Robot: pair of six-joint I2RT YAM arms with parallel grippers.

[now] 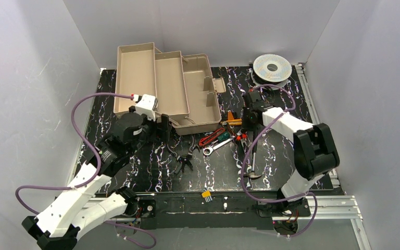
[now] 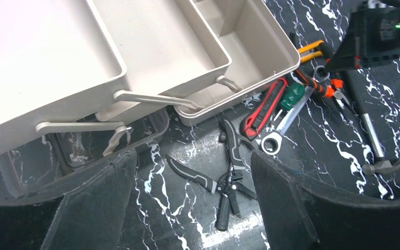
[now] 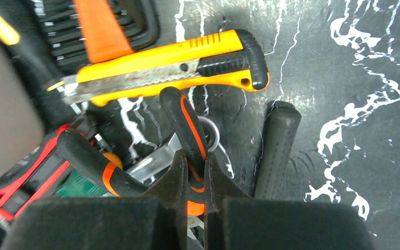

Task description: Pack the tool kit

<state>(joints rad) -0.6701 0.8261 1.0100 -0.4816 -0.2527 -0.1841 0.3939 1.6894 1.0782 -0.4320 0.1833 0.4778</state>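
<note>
Right gripper [image 3: 195, 162] clamps one orange pliers [image 3: 185, 117]; left gripper [image 2: 191, 159] agape (one toolbox [image 1: 195, 88]).

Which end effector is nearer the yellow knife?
Right. The right end effector grips orange pliers beside the knife; the left end effector hangs open by the toolbox, farther off.

Right of toolbox [image 1: 134, 78], pliers [image 3: 185, 117] among hand tools [image 1: 212, 139]

Around my right claw [image 3: 197, 174], pinched on the orange-handled pliers [image 3: 187, 122], room is tight: the yellow knife [image 3: 161, 70] lies just beyond, the hammer [image 3: 277, 151] grip just right, the toolbox [image 1: 187, 88] wall left. Bare surface [image 3: 364, 78] opens right of the hammer. My left claw [image 2: 192, 161], spread wide, has free surface around the black pliers [image 2: 224, 179], the toolbox just beyond.
</note>
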